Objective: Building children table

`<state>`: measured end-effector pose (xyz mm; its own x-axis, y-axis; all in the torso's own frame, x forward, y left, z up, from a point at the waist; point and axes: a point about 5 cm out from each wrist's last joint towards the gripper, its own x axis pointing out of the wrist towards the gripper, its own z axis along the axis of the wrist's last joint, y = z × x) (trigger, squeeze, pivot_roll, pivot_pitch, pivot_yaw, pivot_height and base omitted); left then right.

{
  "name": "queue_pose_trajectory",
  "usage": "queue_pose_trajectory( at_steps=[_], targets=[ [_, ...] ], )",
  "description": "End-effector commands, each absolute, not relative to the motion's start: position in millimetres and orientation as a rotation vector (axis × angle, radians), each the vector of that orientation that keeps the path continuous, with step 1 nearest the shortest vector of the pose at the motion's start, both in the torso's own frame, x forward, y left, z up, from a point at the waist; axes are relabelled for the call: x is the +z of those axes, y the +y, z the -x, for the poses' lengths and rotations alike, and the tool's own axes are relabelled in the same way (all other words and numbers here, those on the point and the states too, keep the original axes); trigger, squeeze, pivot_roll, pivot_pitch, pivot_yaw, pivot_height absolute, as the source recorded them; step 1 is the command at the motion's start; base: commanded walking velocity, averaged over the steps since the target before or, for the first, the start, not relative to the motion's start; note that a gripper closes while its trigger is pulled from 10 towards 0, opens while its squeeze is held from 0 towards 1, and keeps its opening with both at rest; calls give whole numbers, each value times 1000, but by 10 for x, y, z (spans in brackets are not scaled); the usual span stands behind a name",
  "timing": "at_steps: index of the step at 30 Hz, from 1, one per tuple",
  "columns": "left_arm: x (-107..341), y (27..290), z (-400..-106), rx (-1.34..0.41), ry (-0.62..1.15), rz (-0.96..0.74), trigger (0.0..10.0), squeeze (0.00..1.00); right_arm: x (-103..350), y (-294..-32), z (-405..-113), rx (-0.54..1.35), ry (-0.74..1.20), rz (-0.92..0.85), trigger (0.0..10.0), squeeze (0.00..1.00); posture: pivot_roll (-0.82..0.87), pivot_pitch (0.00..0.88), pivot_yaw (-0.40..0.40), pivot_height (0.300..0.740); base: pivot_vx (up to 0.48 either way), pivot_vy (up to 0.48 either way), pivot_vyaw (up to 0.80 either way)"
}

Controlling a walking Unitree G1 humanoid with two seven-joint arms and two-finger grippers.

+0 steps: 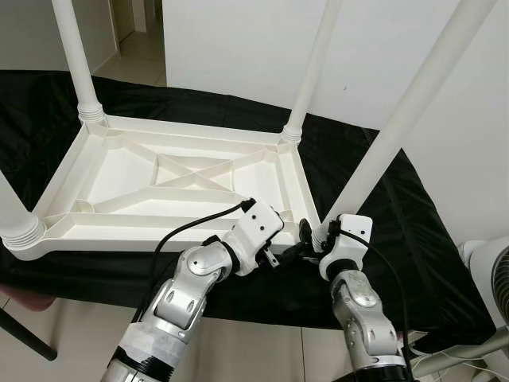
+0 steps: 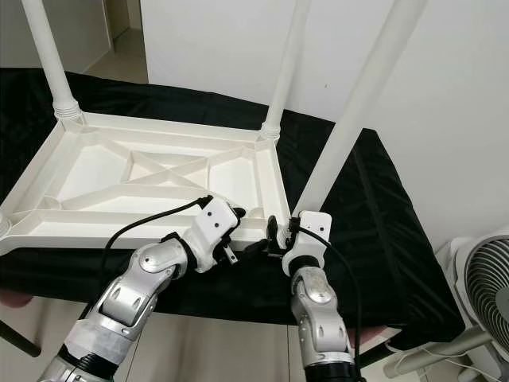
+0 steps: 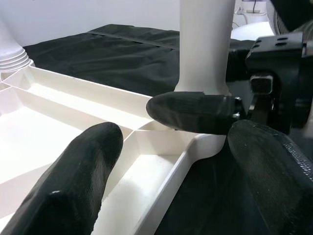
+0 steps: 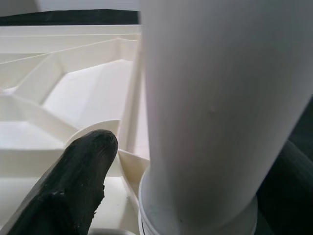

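White table [image 1: 159, 179] upside down on black cloth [image 1: 398, 239], right gripper [image 1: 306, 239] open round the near-corner leg [image 1: 398, 135] — left gripper [image 1: 282, 253] fingers spread, empty, just beside its base.

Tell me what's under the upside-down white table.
A black cloth lies under the table, spreading past its edges. Whatever the cloth covers is hidden; pale floor shows nearer the robot.

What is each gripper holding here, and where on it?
The right gripper has its fingers on either side of the near-right table leg, at its base by the socket. The left gripper is open beside that corner, holding nothing.
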<state>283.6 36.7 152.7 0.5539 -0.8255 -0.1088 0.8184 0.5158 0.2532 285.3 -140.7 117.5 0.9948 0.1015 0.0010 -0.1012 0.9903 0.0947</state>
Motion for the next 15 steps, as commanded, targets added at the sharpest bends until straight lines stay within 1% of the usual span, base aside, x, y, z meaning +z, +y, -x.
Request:
queue_pose_trajectory(
  at_steps=[1, 3, 5, 6, 10, 12, 13, 15],
  targets=[
    [1505, 338, -2824, -979, -30, -304, 10000, 0, 1156, -1442, -2859, 158, 0, -92, 10000, 0, -27, 0, -140, 740, 0, 0, 0],
    [1504, 338, -2822, -980, -30, -306, 10000, 0, 1156, -1471, -2861, 181, -3, -85, 10000, 0, -27, 0, -140, 740, 0, 0, 0],
    [1510, 343, -2819, -987, -32, -308, 10000, 0, 1165, -1634, -2897, 263, -21, -39, 10000, 0, -24, 0, -135, 740, 0, 0, 0],
    [1510, 343, -2819, -987, -32, -308, 10000, 0, 1165, -1634, -2897, 263, -21, -39, 10000, 0, -24, 0, -135, 740, 0, 0, 0],
    [1509, 348, -2811, -994, -32, -311, 10000, 0, 1162, -1778, -2958, 328, -26, 20, 10000, 0, -24, 0, -130, 740, 0, 0, 0],
    [1501, 354, -2783, -1030, -20, -289, 10000, 0, 1168, -1817, -2995, 395, -25, 55, 10000, 0, -23, 0, -124, 740, 0, 0, 0],
    [1501, 354, -2783, -1030, -20, -289, 10000, 0, 1168, -1817, -2995, 395, -25, 55, 10000, 0, -23, 0, -124, 740, 0, 0, 0],
    [1509, 359, -2758, -1055, -24, -288, 10000, 0, 1177, -1804, -3005, 454, -28, 51, 10000, 0, -23, 0, -123, 740, 0, 0, 0]
  ],
)
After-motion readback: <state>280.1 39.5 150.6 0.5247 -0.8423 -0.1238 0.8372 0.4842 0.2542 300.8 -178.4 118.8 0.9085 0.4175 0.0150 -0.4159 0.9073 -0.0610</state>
